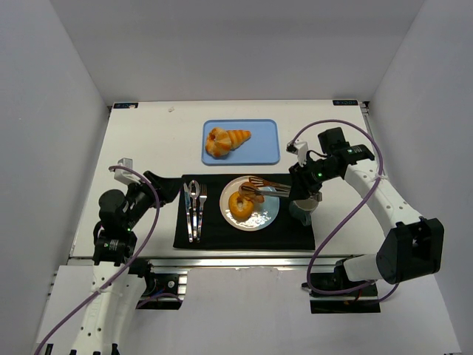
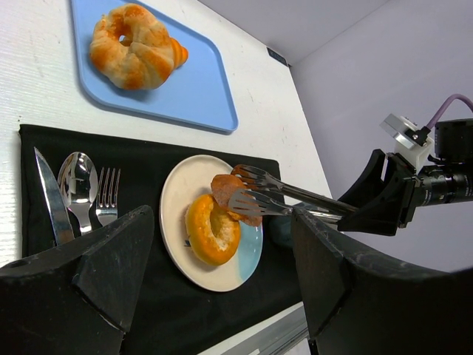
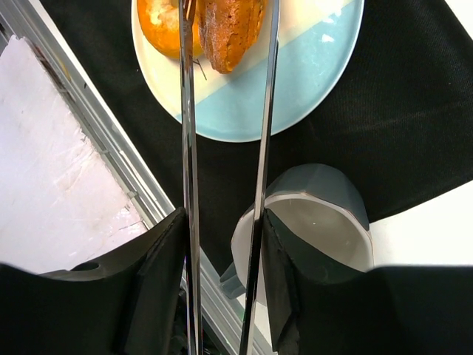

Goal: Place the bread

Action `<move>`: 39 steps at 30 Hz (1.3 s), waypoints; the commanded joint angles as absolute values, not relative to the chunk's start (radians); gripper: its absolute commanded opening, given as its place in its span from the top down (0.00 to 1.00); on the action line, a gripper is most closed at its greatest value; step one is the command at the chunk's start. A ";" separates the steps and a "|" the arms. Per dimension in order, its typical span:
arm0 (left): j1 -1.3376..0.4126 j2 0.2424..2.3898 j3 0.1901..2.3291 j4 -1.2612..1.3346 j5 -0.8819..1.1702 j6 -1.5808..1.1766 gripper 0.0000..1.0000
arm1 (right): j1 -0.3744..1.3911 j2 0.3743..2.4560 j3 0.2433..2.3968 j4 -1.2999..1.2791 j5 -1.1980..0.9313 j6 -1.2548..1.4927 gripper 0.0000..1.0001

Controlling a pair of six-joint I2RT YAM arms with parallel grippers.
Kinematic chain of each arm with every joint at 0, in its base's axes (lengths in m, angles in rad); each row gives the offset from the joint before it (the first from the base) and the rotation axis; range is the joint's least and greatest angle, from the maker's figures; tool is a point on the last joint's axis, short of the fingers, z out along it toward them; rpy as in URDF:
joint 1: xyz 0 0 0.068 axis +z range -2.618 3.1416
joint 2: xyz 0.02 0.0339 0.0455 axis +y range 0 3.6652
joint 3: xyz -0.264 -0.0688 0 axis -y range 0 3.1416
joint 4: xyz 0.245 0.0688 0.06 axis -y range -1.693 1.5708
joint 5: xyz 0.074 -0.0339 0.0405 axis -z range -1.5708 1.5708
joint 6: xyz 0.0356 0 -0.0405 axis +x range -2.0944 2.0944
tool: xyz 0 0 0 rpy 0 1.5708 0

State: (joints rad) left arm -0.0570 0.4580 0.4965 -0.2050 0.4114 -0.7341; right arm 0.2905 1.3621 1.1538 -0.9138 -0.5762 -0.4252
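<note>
My right gripper (image 1: 301, 189) is shut on metal tongs (image 1: 270, 191). The tong tips pinch a brown piece of bread (image 1: 250, 188) just over the far part of the white and blue plate (image 1: 268, 214). In the right wrist view the tongs (image 3: 186, 148) run up between my fingers to the brown bread (image 3: 230, 29). An orange ring-shaped bread (image 1: 239, 205) lies on the plate, beside the brown one; it also shows in the left wrist view (image 2: 212, 230). My left gripper (image 1: 161, 189) is open and empty, left of the black mat.
A blue tray (image 1: 266, 140) at the back holds a croissant (image 1: 226, 140). A knife, spoon and fork (image 1: 194, 209) lie on the black mat (image 1: 292, 235) left of the plate. A grey mug (image 3: 318, 225) stands right of the plate, under my right gripper.
</note>
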 commanded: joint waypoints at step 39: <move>-0.057 0.489 0.499 -0.160 0.431 -0.739 0.16 | -0.165 1.450 1.313 -0.594 -0.612 -0.112 0.66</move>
